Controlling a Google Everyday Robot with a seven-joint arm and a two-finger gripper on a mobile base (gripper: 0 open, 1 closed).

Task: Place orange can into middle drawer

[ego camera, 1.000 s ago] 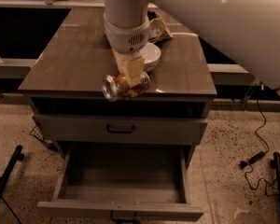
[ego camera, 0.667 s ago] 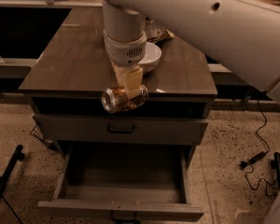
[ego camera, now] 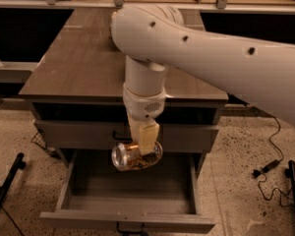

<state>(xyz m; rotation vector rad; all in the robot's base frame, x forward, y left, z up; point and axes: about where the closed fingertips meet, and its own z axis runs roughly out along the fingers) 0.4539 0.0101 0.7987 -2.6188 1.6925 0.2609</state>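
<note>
My gripper (ego camera: 140,154) hangs from the white arm in front of the cabinet, shut on the orange can (ego camera: 129,156). The can lies on its side, its silver end facing left. It is held in the air above the back part of the open middle drawer (ego camera: 76,181), a wide grey-brown box with low walls and a black handle at its front panel. The drawer floor shows nothing in it.
A closed grey drawer front (ego camera: 73,134) sits above the open one, its handle partly behind the gripper. The brown cabinet top (ego camera: 78,63) lies behind the arm. Black stand legs (ego camera: 5,188) are at left, a black cable (ego camera: 273,151) at right on the speckled floor.
The arm has carried the can forward and down, from over the cabinet top's front edge to above the open drawer. The bowl behind it is now hidden.
</note>
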